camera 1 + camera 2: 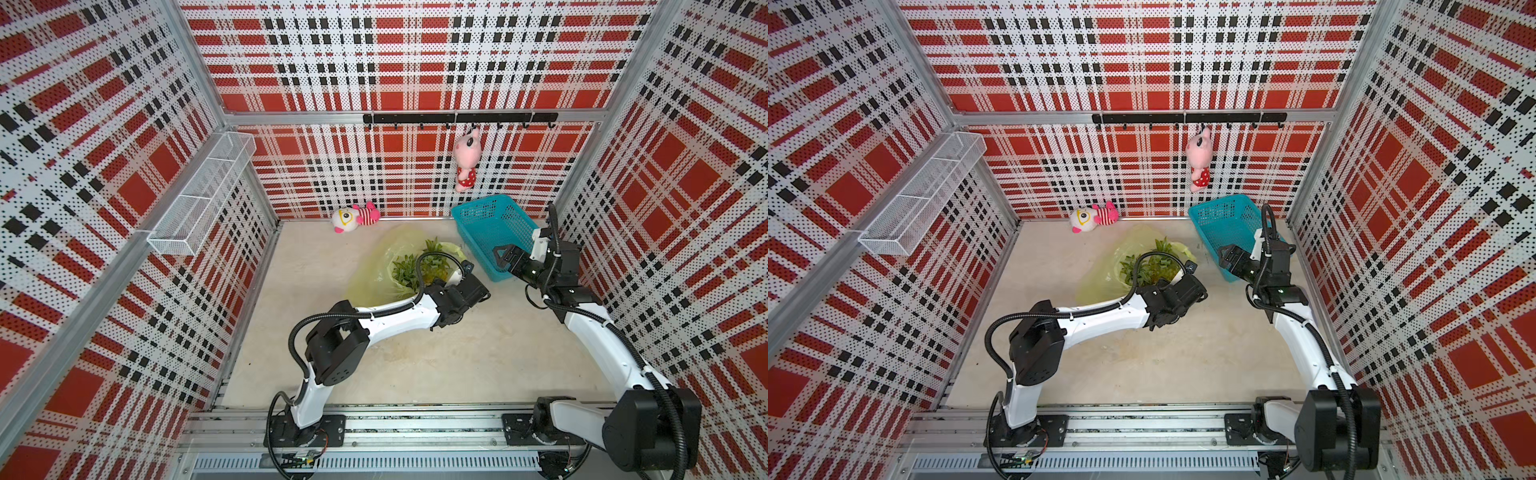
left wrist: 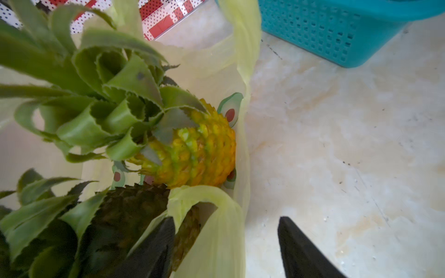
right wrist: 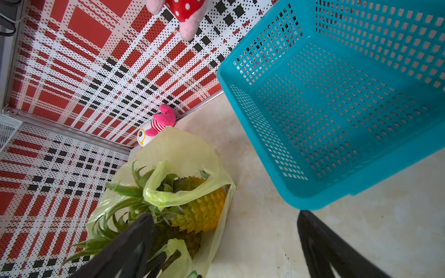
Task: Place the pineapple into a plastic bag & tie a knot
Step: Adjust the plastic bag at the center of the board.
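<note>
Overhead, in both top views the bag [image 1: 370, 274] lies on the table [image 1: 415, 365] with its mouth open and green crowns showing inside. The left gripper [image 1: 463, 270] sits at the bag's rim, on the side nearest the basket [image 1: 490, 216]; its jaw state cannot be read here. The right gripper [image 1: 503, 257] hovers just beside the basket, apart from the bag, jaws spread. In the left wrist view, a yellow pineapple [image 2: 199, 154] and a dark pineapple [image 2: 130, 207] lie side by side inside the bag [image 2: 243, 43]. The left gripper [image 2: 226, 221] has its jaws spread across the bag's wall. One finger [image 2: 156, 245] is inside the bag, partly veiled by a handle [image 2: 216, 216] and close beside the dark pineapple. The other finger is outside, above bare table. In the right wrist view, the right gripper [image 3: 225, 215] shows both fingers wide apart, gripping nothing. The bag's two handles lie loose and untied, one [image 3: 168, 195] draped across the yellow pineapple [image 3: 204, 209].
</note>
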You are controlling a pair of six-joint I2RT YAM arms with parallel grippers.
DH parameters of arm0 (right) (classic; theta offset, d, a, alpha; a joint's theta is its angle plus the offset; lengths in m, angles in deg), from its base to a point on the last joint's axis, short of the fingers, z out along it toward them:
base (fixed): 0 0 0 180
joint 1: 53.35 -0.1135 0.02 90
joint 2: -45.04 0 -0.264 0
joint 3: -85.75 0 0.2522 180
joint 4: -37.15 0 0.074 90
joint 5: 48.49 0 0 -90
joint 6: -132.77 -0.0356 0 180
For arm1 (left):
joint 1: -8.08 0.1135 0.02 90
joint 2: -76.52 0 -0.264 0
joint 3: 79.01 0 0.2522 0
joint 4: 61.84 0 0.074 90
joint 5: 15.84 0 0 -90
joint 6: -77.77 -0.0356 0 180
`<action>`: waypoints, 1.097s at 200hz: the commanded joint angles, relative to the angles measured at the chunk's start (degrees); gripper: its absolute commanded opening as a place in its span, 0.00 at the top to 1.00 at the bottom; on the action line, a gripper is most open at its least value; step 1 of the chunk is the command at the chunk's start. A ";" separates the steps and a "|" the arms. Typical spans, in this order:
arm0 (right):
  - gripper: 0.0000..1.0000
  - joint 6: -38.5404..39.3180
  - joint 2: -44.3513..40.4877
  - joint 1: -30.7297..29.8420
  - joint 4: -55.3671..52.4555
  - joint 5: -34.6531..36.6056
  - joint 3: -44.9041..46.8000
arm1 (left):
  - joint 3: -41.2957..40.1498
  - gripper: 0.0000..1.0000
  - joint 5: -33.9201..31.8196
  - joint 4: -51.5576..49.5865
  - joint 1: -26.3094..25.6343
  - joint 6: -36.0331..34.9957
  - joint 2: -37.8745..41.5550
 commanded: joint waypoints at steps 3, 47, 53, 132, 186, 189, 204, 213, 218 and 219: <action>0.04 -0.19 0.24 0.29 1.91 -1.45 -1.47 | -0.14 0.36 -4.06 -1.05 0.13 1.33 -0.93; 0.10 4.68 2.44 -0.75 0.72 -3.78 -3.77 | -0.93 0.96 -4.95 -0.91 0.07 0.72 0.73; 0.13 7.68 2.98 -1.49 -0.69 -3.59 -4.68 | -1.43 1.00 -4.79 -0.33 0.01 0.22 2.02; 0.18 37.85 13.39 -12.19 -13.50 -3.37 -20.93 | -19.40 1.00 7.44 16.07 2.00 0.89 22.74; 0.19 40.66 22.72 -16.42 -15.10 3.18 -26.89 | -24.96 1.00 11.59 20.36 4.63 2.69 28.61; 0.20 40.66 23.23 -16.43 -15.03 3.43 -27.16 | -25.15 1.00 11.62 20.45 4.79 2.69 28.76; 0.24 40.93 25.83 -16.37 -15.30 5.65 -28.84 | -25.65 1.00 11.73 20.57 5.24 2.78 29.48; 0.29 40.97 26.99 -16.39 -15.96 6.58 -29.99 | -25.84 1.00 11.85 20.57 5.45 2.82 29.88; 0.31 41.16 27.57 -16.45 -16.28 7.07 -30.49 | -25.91 1.00 11.97 20.57 5.57 2.70 30.12; 0.31 41.17 27.64 -16.45 -16.30 7.22 -30.58 | -25.88 1.00 11.99 20.57 5.59 2.69 30.14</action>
